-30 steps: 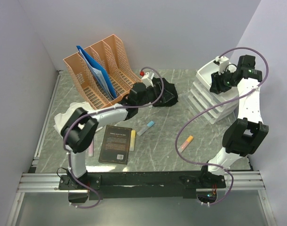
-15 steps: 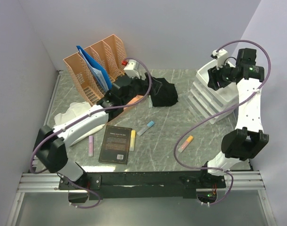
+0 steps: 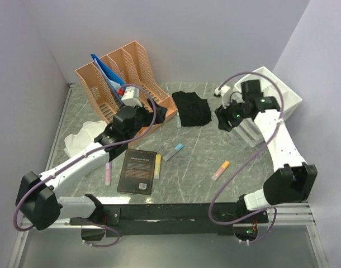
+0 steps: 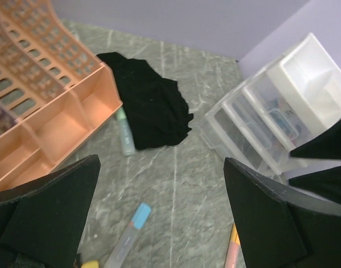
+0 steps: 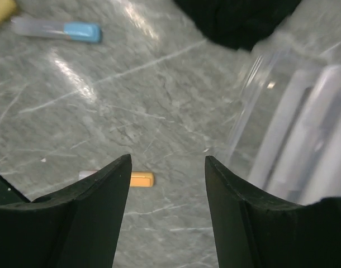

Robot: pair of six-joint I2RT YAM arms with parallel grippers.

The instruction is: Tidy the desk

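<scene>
The desk (image 3: pixel 198 139) is grey-green marble. My left gripper (image 3: pixel 138 118) hovers by the orange file organizer (image 3: pixel 123 78), open wide and empty; in its wrist view the gripper (image 4: pixel 162 162) frames the blue-capped highlighter on the marble. A black cloth (image 3: pixel 193 109) lies mid-back, seen too as the cloth (image 4: pixel 151 103). My right gripper (image 3: pixel 225 120) hangs open and empty in front of the white drawer unit (image 3: pixel 271 97). Under that gripper (image 5: pixel 167 158) lies an orange highlighter (image 5: pixel 141 179), partly hidden by one finger. A blue-capped highlighter (image 3: pixel 173 152) lies mid-desk.
A black book (image 3: pixel 138 171) lies near the front, a yellow highlighter (image 3: pixel 157 166) at its right edge and a pink one (image 3: pixel 108 174) to its left. A blue folder (image 3: pixel 106 70) stands in the organizer. A green pen (image 4: pixel 124 131) lies beside it. White crumpled material (image 3: pixel 84 138) sits left.
My left gripper has drawn back from the black cloth toward the organizer and opened wider. My right gripper has moved from over the drawers to above the desk in front of them.
</scene>
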